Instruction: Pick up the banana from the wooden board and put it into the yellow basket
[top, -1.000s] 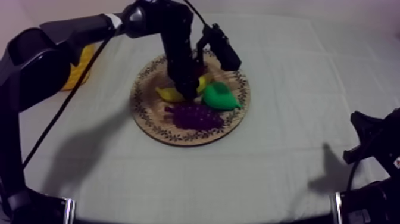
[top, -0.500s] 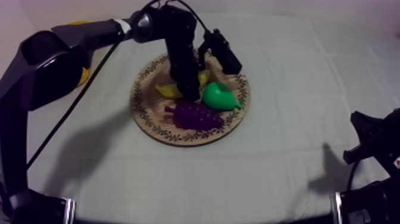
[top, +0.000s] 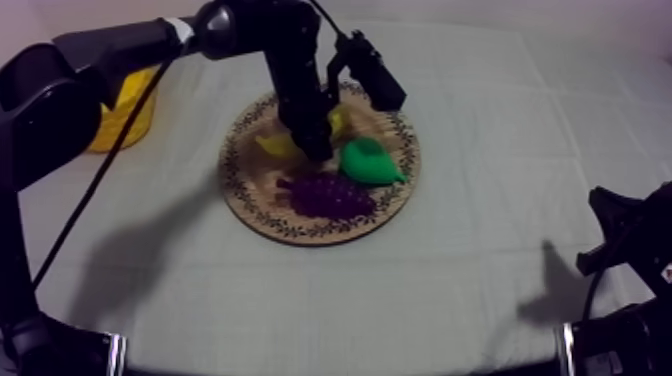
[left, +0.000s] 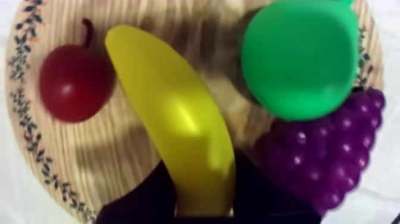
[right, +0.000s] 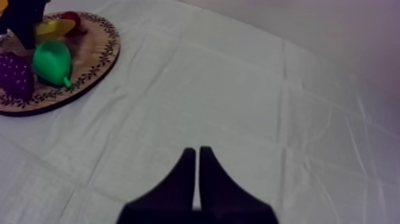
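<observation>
The left gripper (top: 318, 150) is down over the round wooden board (top: 300, 222), near the middle of the desk (top: 480, 300). Its two black fingers (left: 149, 193) are pinching the banana (left: 178, 119) around its middle, one finger on each side.

Top view: a bit of the yellow banana (top: 272, 145) sticks out by the left gripper's tip. I can't tell if it's lifted off the wood or touching it.

Left wrist view: the banana lies across the board (left: 18, 101), w/ the small red fruit (left: 74, 83) just beside it on one side & the green pear (left: 300, 56) on the other. The purple grapes (left: 324, 149) touch the pear.

Top view again: the pear (top: 368, 162) & grapes (top: 328, 193) are on the board, on the side nearer the camera.

The yellow basket (top: 125, 115) is at the left side of the desk, partly behind the left arm, well apart from the board.

The right gripper (top: 600, 230) sits low at the right side, far from the fruit. In its own view its fingers (right: 187, 173) are pressed together w/ nothing btw them, above bare cloth. Far off that view has the board (right: 101, 50), banana (right: 56, 27), pear (right: 50, 62), grapes (right: 13, 74) & small red fruit (right: 72, 18).
</observation>
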